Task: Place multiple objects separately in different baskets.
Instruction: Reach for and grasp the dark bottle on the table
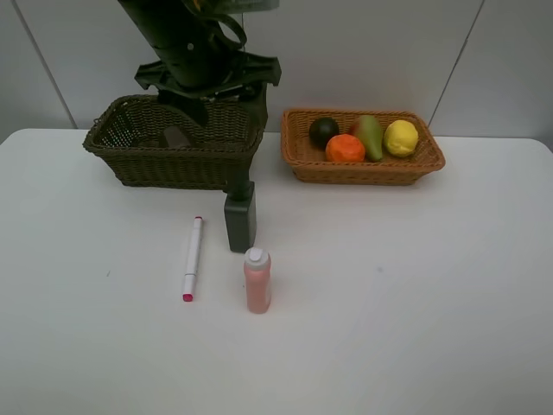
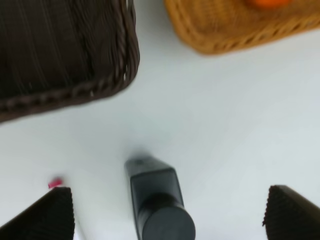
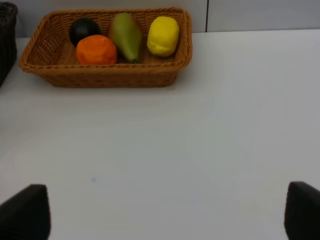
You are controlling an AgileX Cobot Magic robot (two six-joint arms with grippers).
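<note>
Your left gripper point(image 2: 170, 215) is spread wide, its two dark fingertips point(image 2: 47, 215) far apart. The dark green bottle point(image 2: 152, 187) stands upright between them with its round cap toward the wrist camera. Neither finger touches it, so that claw holds nothing.

From the high camera you see the left arm point(image 1: 186, 43) reaching down in front of the dark olive-brown basket point(image 1: 164, 166). The bottle stands on the white table point(image 1: 415, 303) just in front of that basket's right-hand corner. The arm covers much of the dark basket's inside, so you cannot tell what lies in it.

Your right gripper point(image 3: 162, 215) is spread wide too and empty (only its two black fingertips show). It hangs over bare table and faces the orange-tan basket point(image 1: 363, 169).

That basket holds all four fruits side by side. The dark green round fruit point(image 1: 323, 130) is at the left end, with the orange point(image 1: 345, 149) touching it toward the front. The green-red pear point(image 1: 370, 137) comes next, and the yellow lemon point(image 1: 400, 137) is at the right end.

Three things are on the table outside the baskets. Besides the dark green bottle, the white-pink marker point(image 1: 192, 258) lies flat just to its left, with a pink tip toward the near edge. The pink bottle point(image 1: 257, 281), white-capped, stands upright just nearer to you than the dark one and apart from it.
</note>
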